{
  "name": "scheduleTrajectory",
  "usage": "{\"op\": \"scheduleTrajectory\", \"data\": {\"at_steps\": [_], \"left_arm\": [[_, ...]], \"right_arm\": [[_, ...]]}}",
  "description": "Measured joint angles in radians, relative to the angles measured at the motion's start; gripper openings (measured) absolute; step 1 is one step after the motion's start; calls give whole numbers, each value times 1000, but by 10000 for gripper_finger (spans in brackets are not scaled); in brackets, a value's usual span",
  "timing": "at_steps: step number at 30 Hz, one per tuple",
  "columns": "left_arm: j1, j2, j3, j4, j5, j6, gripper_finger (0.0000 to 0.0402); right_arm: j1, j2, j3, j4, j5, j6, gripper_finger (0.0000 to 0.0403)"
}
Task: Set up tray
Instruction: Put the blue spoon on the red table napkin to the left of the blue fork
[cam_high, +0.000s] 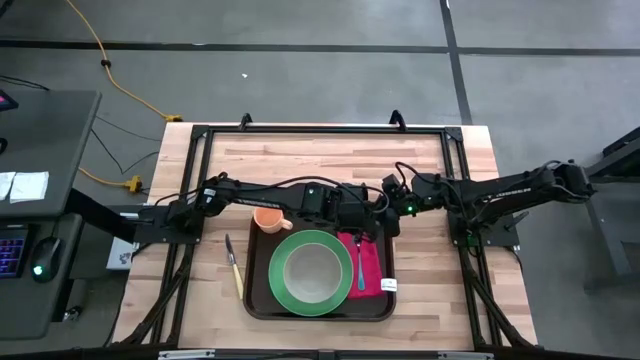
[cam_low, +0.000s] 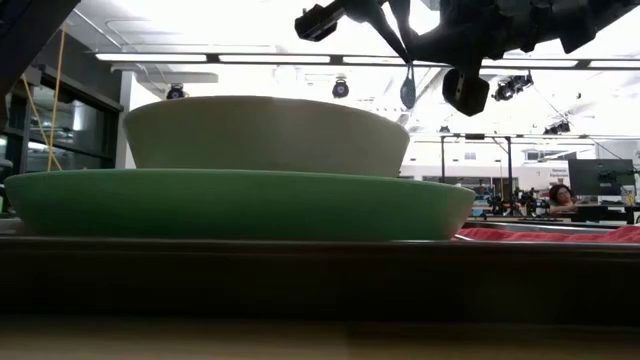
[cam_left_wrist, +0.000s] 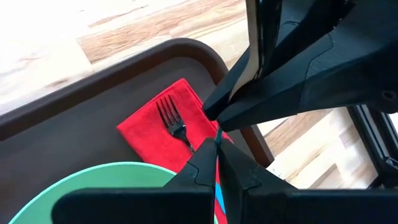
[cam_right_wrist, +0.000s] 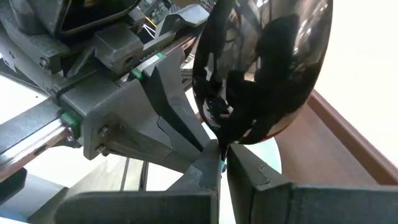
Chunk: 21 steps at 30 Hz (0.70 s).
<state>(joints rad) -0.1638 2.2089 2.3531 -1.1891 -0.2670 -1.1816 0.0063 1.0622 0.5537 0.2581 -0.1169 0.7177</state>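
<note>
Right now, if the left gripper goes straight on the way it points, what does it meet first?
Probably the right gripper, just ahead, holding the same spoon; behind that, the red napkin with the fork.

One tray (cam_high: 256, 305), perhaps two utensils.

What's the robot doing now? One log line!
spoon: above tray | left jaws: shut on spoon | right jaws: shut on spoon

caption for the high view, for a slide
Both grippers, left and right, meet above the red napkin on the tray, beside the green plate.
</note>
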Motion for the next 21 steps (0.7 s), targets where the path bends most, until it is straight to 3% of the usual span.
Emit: {"op": "scheduleTrajectory", "data": {"at_steps": [21], "left_arm": [[0, 0, 0, 20, 26, 51, 40]], "right_arm": [[0, -1, 0, -8, 4, 0, 0]]}}
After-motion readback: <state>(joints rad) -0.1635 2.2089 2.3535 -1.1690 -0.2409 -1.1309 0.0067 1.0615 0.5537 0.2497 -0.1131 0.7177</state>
